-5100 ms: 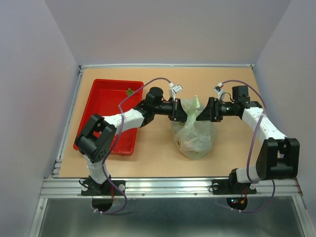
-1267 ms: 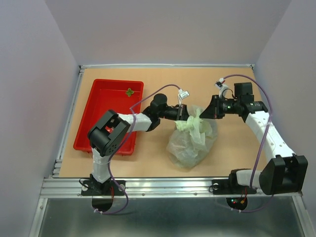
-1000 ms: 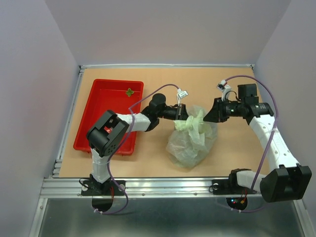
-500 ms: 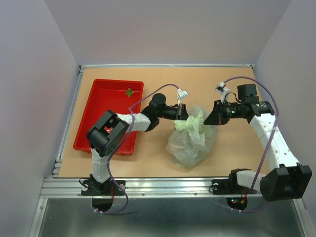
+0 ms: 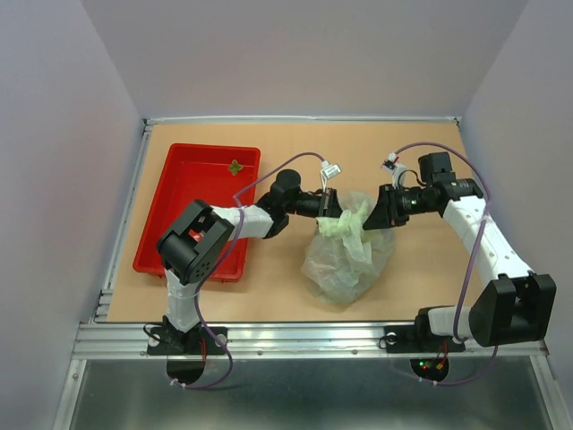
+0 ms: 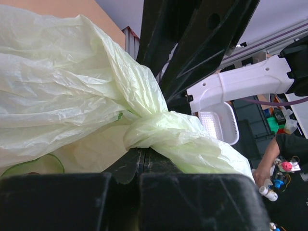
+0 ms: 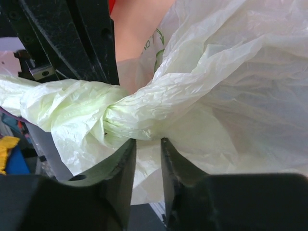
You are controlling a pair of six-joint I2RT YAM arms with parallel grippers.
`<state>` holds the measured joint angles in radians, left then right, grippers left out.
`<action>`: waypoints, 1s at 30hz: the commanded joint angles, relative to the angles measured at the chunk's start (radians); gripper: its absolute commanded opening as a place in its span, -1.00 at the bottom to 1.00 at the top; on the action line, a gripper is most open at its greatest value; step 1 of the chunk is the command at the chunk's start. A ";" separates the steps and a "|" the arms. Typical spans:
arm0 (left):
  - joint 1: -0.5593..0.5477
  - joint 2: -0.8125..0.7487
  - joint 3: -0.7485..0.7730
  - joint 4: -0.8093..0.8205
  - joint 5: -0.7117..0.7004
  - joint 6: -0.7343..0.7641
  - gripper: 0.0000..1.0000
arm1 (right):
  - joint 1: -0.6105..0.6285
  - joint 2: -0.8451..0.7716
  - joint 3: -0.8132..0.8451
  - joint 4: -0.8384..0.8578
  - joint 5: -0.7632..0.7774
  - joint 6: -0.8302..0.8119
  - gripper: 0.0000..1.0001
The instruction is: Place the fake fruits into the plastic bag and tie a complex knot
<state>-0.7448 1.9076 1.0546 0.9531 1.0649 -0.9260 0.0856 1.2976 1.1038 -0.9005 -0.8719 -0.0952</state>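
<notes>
The pale-green plastic bag (image 5: 351,265) sits bulging at mid-table, its handle strips twisted into a knot (image 5: 345,224) on top. The fake fruits are only dim shapes through the film. My left gripper (image 5: 332,206) comes in from the left and is shut on a handle strip beside the knot (image 6: 155,131), with the left gripper (image 6: 143,151) tips pressed together under the plastic. My right gripper (image 5: 379,213) meets the bag from the right. In its wrist view the right gripper (image 7: 148,141) is open by a narrow gap just below the knot (image 7: 115,120), with bag film (image 7: 240,72) behind.
A red tray (image 5: 183,224) lies at the left with one small green piece (image 5: 235,167) near its far edge. The raised metal rail (image 5: 304,333) runs along the near side, and walls close in the left, right and back.
My right gripper has moved left and closer to the knot, and its arm has shifted with it. The left gripper and the bag have stayed where they were.
</notes>
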 commanded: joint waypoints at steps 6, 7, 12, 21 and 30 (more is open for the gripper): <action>-0.005 -0.033 0.025 0.062 0.033 -0.008 -1.00 | 0.005 -0.017 -0.035 0.230 -0.039 0.173 -0.02; -0.007 -0.033 0.025 0.064 0.038 -0.010 -1.00 | 0.005 -0.017 -0.036 0.248 -0.042 0.186 0.00; -0.014 -0.025 0.034 0.064 0.052 -0.013 -1.00 | 0.008 -0.003 -0.044 0.313 -0.075 0.222 0.06; -0.015 -0.015 0.054 0.188 0.040 -0.100 -1.00 | 0.060 0.005 -0.091 0.463 -0.096 0.319 -0.16; 0.050 -0.054 0.111 0.121 0.035 -0.087 -1.00 | 0.069 0.042 -0.097 0.876 -0.035 0.600 -0.99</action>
<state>-0.7174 1.9114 1.0954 1.0210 1.0695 -1.0267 0.1398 1.3239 1.0119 -0.3023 -0.9489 0.3737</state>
